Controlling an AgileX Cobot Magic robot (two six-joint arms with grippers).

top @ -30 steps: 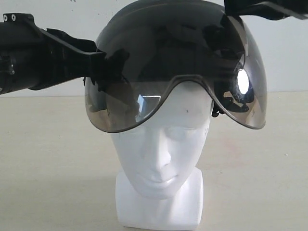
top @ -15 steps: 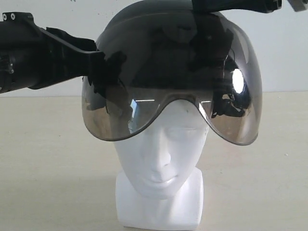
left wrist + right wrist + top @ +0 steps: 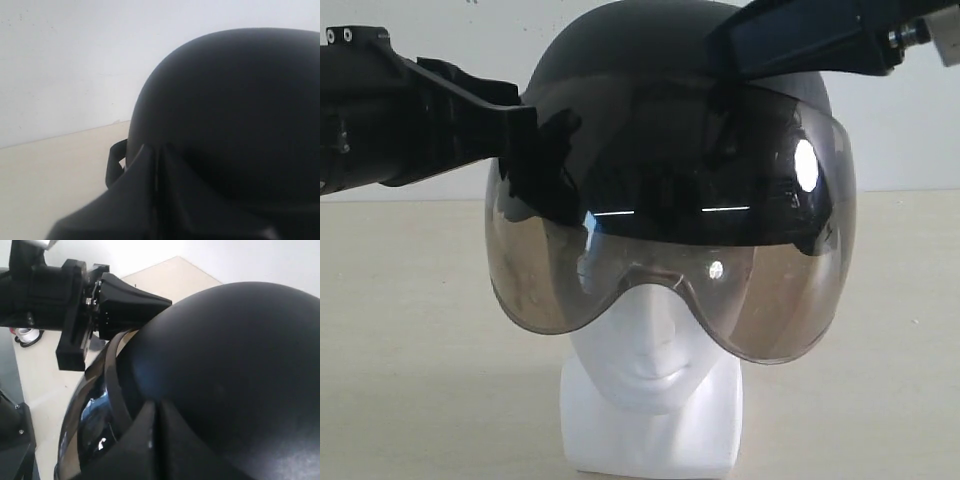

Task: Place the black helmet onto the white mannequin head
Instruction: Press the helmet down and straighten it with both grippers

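Observation:
The black helmet (image 3: 640, 60) sits low over the white mannequin head (image 3: 655, 385), tilted lower on the right of the exterior view. Its smoky visor (image 3: 650, 280) covers the face down to the nose; only the lower nose, mouth, chin and neck base show below it. My left gripper (image 3: 532, 150) is shut on the helmet's rim on the left of the exterior view. The left wrist view has its fingers (image 3: 145, 170) pressed together against the shell (image 3: 235, 110). My right gripper (image 3: 720, 85) reaches in from the upper right, shut on the helmet's upper edge above the visor (image 3: 157, 407).
The mannequin stands on a beige table (image 3: 410, 350) in front of a white wall (image 3: 910, 130). In the right wrist view the left arm (image 3: 65, 305) is beside the helmet (image 3: 235, 355), with a small cable coil (image 3: 25, 335) on the table behind it.
The helmet has come down and tipped forward over the head; the visor now hides the eyes. The right arm has dropped into view; the left arm has barely moved.

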